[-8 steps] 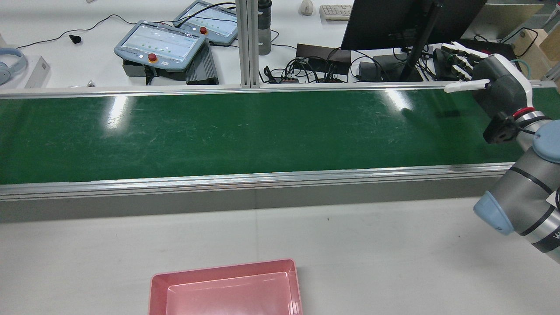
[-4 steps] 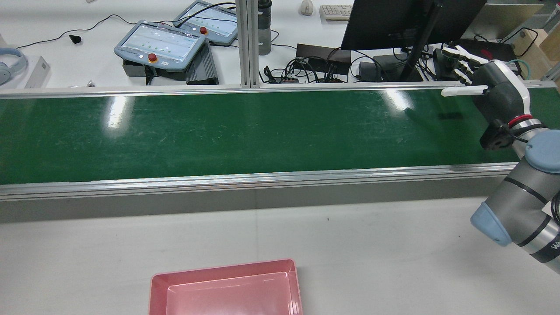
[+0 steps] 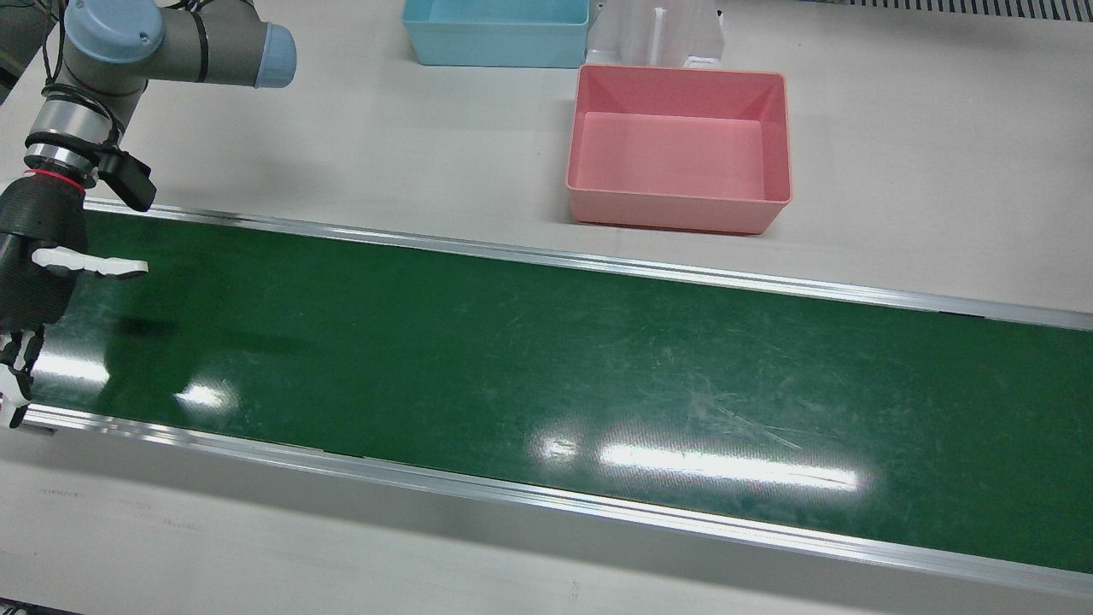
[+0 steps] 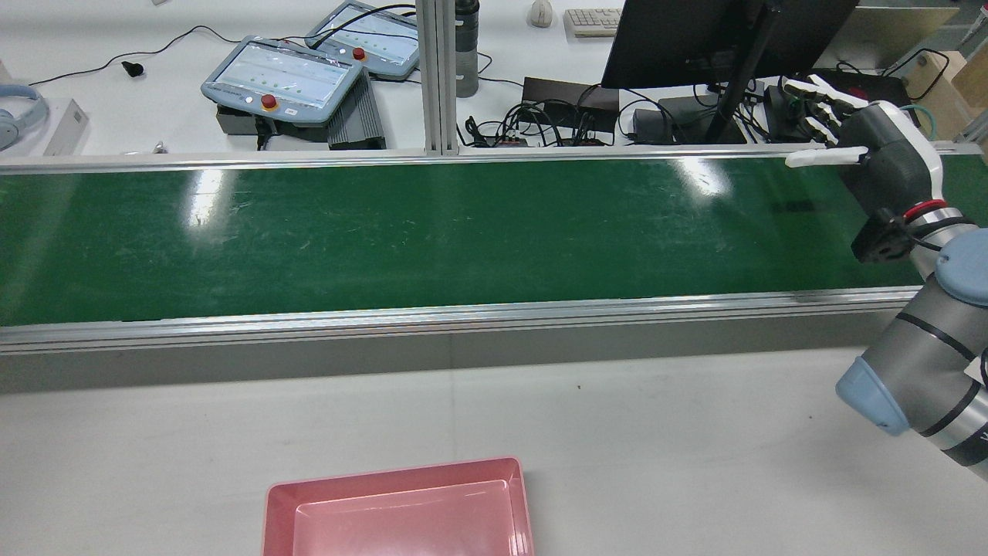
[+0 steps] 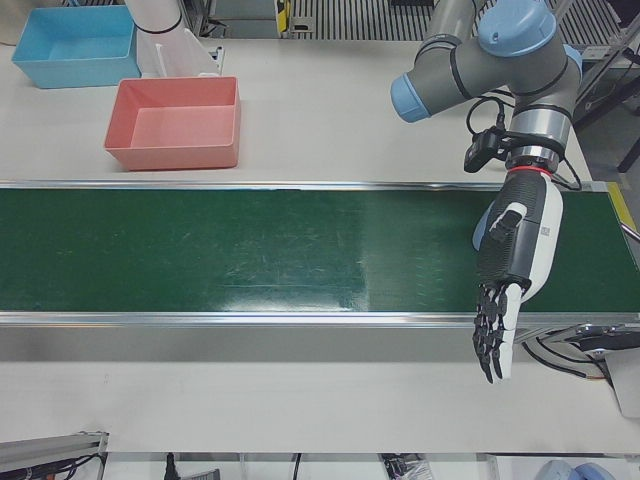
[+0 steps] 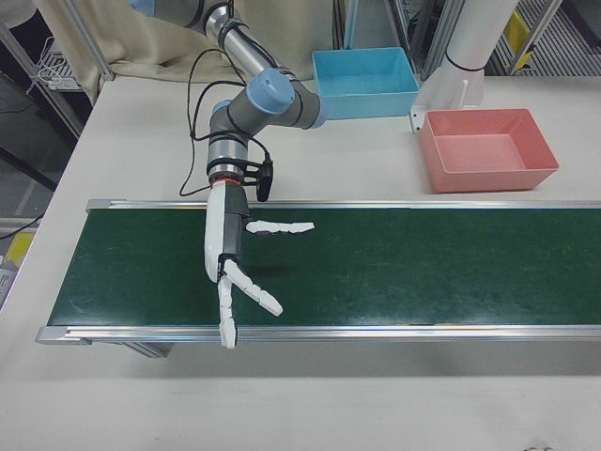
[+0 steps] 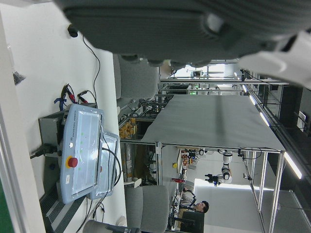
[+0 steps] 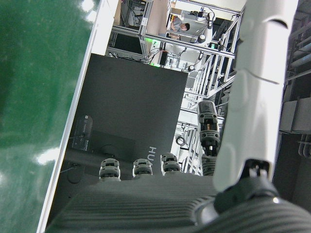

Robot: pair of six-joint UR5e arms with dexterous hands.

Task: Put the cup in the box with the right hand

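No cup shows in any view. The pink box stands empty on the white table beside the green belt; it also shows in the rear view and the right-front view. My right hand is open and empty, fingers spread, above the belt's end on its own side. My left hand is open and empty, fingers straight, over the belt's opposite end. It is far from the pink box.
A blue box stands behind the pink one by the white pedestal. Aluminium rails edge the belt. Beyond the belt are teach pendants, a monitor and cables.
My right hand has shifted slightly over the belt's end and stays open. Nothing else has moved.
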